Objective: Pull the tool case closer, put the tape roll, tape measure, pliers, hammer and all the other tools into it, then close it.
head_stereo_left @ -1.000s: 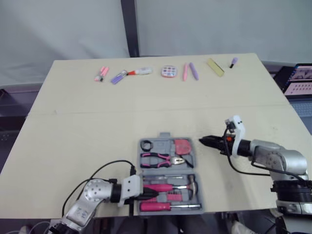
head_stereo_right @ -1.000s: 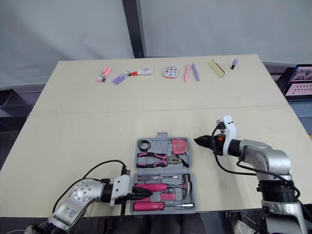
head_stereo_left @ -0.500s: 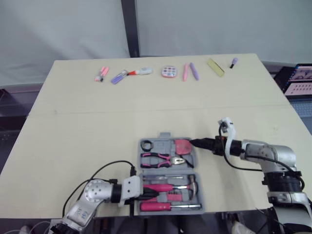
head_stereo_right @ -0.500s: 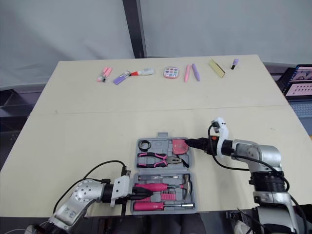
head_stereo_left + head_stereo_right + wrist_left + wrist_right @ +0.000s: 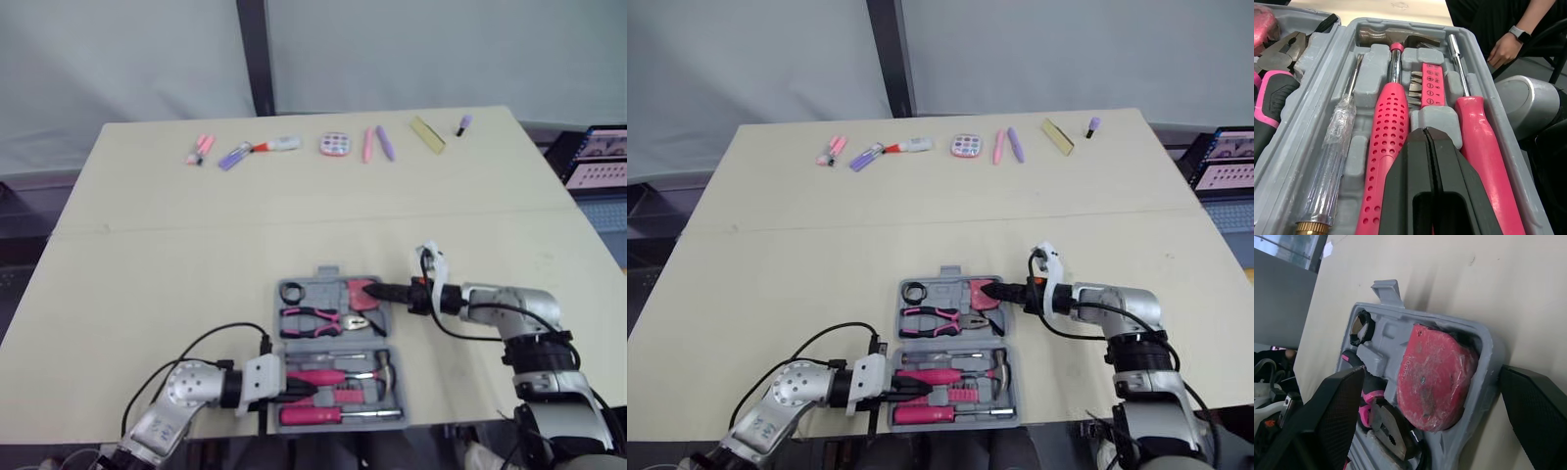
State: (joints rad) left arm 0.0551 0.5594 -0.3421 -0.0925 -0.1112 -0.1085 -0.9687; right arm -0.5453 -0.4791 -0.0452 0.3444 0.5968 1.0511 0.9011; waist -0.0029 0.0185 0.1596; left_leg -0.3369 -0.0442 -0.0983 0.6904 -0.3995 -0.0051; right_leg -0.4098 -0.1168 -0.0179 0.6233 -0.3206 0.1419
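— A pale worktop (image 5: 196, 255) before a grey backdrop (image 5: 118, 59). What do we have on it?
— We see the case (image 5: 330, 275) lying open at the near middle, close to the near edge. A row of pens (image 5: 375, 144) lies along the far edge, well apart from it.
— And the tools?
— All in their slots, as far as we can tell. In the far half we have the tape roll (image 5: 292, 292) at the left, the tape measure (image 5: 1437, 372) at the right, and the pliers (image 5: 323, 318) on their near side. In the near half lie the hammer (image 5: 1391, 122), a pink screwdriver (image 5: 1484, 142), a clear screwdriver (image 5: 1332, 156) and a strip of bits (image 5: 1431, 85).
— Where do we find the left gripper?
— The left gripper (image 5: 1426, 131) is over the near half, pressed together on nothing, its tip between the hammer's handle and the pink screwdriver.
— And the right?
— The right gripper (image 5: 375, 291) reaches in from the right, its fingers (image 5: 1337, 416) spread wide astride the case's right wall by the tape measure, one over the inside and one outside. We cannot tell whether they touch the wall.
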